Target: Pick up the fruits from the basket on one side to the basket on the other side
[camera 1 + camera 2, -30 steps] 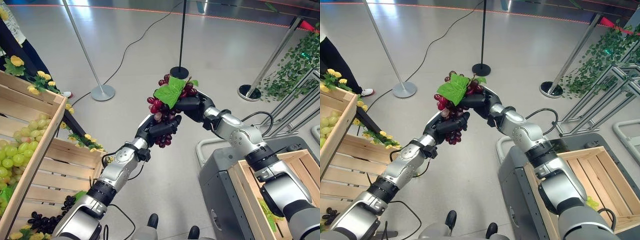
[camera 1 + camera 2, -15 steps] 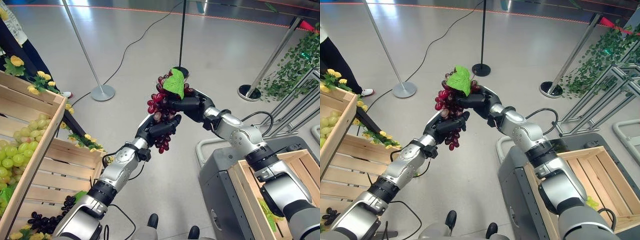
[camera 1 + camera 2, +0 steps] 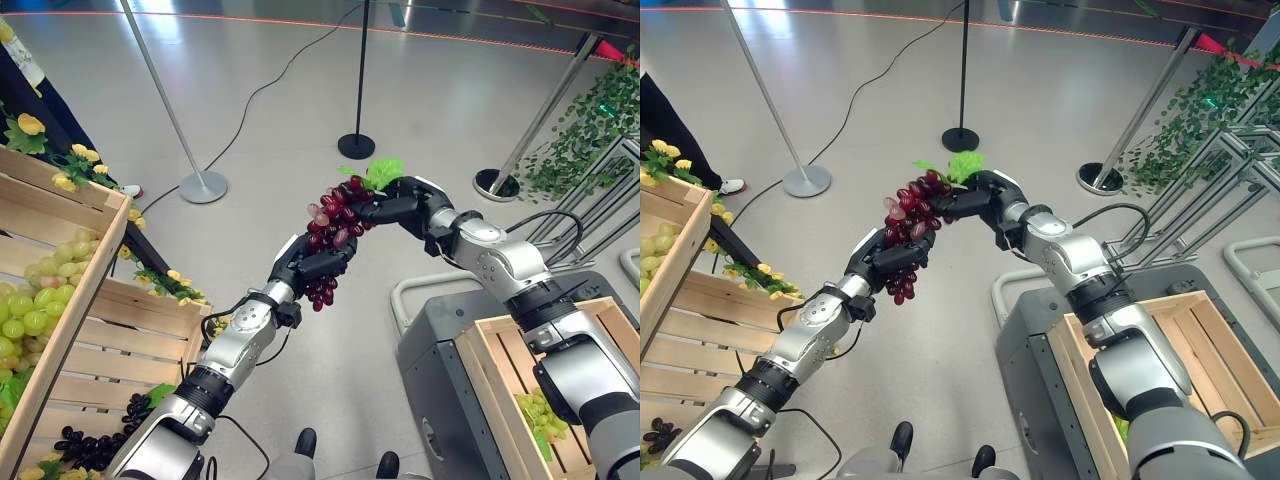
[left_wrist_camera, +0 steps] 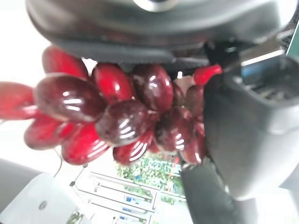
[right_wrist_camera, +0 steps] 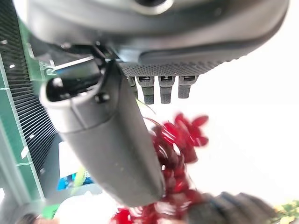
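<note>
A bunch of red grapes (image 3: 335,213) with a green leaf (image 3: 383,170) at its top hangs in mid-air above the floor, between both hands. My left hand (image 3: 303,263) is curled round the bunch's lower part, and a few grapes dangle below it. My right hand (image 3: 402,205) is open at the top of the bunch by the leaf. The left wrist view has the grapes (image 4: 117,116) pressed against the palm beside the thumb (image 4: 247,135). In the right wrist view the grapes (image 5: 180,140) sit past the thumb (image 5: 112,144).
Wooden crates at the left hold green grapes (image 3: 30,300) and dark grapes (image 3: 90,440), edged with yellow flowers (image 3: 85,160). A wooden crate (image 3: 500,365) on a grey cart at the right holds green grapes (image 3: 540,415). Stanchion bases (image 3: 205,185) (image 3: 357,145) stand on the floor.
My right hand has moved right and slightly down with the bunch's top, so the leaf swung right and the bunch now stretches between the hands. The left hand has hardly moved.
</note>
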You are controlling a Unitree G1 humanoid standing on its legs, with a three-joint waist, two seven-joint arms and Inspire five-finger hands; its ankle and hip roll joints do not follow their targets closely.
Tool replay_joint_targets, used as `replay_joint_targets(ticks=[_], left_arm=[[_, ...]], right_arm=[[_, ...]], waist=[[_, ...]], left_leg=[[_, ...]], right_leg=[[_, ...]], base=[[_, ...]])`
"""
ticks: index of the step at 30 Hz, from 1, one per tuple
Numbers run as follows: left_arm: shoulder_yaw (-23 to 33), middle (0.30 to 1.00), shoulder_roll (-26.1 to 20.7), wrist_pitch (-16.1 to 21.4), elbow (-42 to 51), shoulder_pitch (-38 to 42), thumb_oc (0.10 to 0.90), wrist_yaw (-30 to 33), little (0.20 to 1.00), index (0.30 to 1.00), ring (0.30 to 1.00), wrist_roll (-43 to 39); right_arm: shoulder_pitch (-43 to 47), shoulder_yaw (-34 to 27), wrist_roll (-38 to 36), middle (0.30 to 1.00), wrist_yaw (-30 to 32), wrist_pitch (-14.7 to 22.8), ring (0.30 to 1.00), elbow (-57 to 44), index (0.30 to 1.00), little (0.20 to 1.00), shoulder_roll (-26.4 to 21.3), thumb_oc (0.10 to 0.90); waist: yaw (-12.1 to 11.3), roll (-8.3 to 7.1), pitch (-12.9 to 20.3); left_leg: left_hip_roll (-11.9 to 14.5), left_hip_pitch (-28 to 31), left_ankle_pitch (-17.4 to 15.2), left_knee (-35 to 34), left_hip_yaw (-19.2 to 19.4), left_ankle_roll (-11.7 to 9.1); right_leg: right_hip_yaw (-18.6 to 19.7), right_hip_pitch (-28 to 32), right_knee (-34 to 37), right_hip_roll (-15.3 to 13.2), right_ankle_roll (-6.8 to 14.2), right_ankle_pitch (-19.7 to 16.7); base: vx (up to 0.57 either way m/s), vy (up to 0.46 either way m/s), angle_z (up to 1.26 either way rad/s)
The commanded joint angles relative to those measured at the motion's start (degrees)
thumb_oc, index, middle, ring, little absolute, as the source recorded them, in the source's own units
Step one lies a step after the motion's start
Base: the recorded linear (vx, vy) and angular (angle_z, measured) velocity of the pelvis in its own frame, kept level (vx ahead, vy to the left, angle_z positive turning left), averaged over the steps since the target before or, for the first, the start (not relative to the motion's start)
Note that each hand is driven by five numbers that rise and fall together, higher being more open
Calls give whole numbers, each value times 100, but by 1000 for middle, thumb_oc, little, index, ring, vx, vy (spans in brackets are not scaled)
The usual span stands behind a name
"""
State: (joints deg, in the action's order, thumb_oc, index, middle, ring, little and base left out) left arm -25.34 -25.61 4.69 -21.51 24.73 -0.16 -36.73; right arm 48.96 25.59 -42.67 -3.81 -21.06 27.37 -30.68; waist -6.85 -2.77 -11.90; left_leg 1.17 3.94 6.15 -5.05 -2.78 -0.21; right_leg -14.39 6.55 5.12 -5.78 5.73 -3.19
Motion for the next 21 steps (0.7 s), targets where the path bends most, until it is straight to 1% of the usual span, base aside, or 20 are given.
replay_joint_targets(ticks=[1,4,5,8,12,13,15,17,18,19,20,21], left_arm=[[620,300,-21,1169,-56,339,400,146,300,300,300,-39],[742,300,-76,1209,-12,166,400,297,300,300,300,38],[797,300,-85,1239,-29,99,400,387,300,300,300,78],[929,300,-82,1314,-82,-41,400,469,300,300,300,78],[1067,300,-36,1407,-113,-205,400,460,300,300,300,55],[1136,300,20,1448,-118,-308,400,471,300,300,300,118],[1170,300,39,1492,-134,-366,400,459,300,300,300,132],[1284,300,95,1573,-146,-499,400,514,300,300,300,217],[1322,300,123,1614,-146,-552,400,573,300,300,300,252],[1420,300,188,1688,-157,-667,400,723,300,300,300,371],[1458,300,201,1725,-166,-713,400,739,300,300,300,386],[1507,300,228,1782,-173,-777,400,809,300,300,300,412]], right_arm=[[-241,-8,312,900,41,352,900,-3,900,900,-305,800],[-778,-191,544,900,52,435,900,-202,900,900,-277,800],[-996,-226,737,900,3,489,900,-275,900,900,-258,800],[-1375,-298,888,900,-143,588,900,-441,900,900,-261,800],[-1730,-435,829,900,-352,722,900,-634,900,900,-247,800],[-1951,-539,752,900,-432,878,900,-800,900,900,-148,800],[-2094,-610,696,900,-479,970,900,-891,900,900,-104,800],[-2399,-798,574,900,-473,1340,900,-1095,900,900,31,800],[-2495,-861,500,900,-507,1465,900,-1170,900,900,108,800],[-2709,-982,388,900,-588,1705,900,-1332,900,900,318,800],[-2806,-1017,426,900,-612,1781,900,-1388,900,900,393,800],[-2943,-1048,492,900,-613,1901,900,-1498,900,900,514,800]], waist=[[36,-47,947],[80,-31,904],[104,-28,882],[151,-26,849],[185,-28,821],[214,-27,809],[229,-24,803],[260,-11,788],[265,-6,782],[270,24,761],[268,43,751],[270,77,728]], left_leg=[[-26,188,-378,5,50,-112],[-27,185,-387,5,57,-102],[-33,185,-390,5,63,-98],[-40,188,-395,5,83,-85],[-51,191,-401,5,115,-72],[-65,199,-412,5,138,-58],[-73,204,-419,5,152,-51],[-109,221,-434,5,170,-20],[-127,230,-443,5,168,-3],[-169,240,-450,5,120,50],[-177,238,-447,5,113,75],[-194,227,-429,5,102,126]], right_leg=[[133,176,-12,-17,-167,-39],[155,165,-12,-14,-159,-39],[170,162,-12,-13,-152,-40],[189,156,-12,-21,-140,-43],[201,145,-12,-41,-120,-59],[215,142,-12,-59,-107,-65],[215,142,-12,-73,-94,-69],[223,152,-12,-104,-71,-82],[226,158,-12,-115,-65,-86],[248,127,-160,-150,-54,-32],[252,96,-310,-168,-47,29],[271,-7,-679,-208,-24,122]], base=[[0,0,0],[0,0,0],[0,0,0],[19,23,-2],[22,43,-3],[23,55,-6],[27,62,-10],[40,79,-11],[45,96,-10],[33,83,-8],[22,88,-6],[9,68,-8]])
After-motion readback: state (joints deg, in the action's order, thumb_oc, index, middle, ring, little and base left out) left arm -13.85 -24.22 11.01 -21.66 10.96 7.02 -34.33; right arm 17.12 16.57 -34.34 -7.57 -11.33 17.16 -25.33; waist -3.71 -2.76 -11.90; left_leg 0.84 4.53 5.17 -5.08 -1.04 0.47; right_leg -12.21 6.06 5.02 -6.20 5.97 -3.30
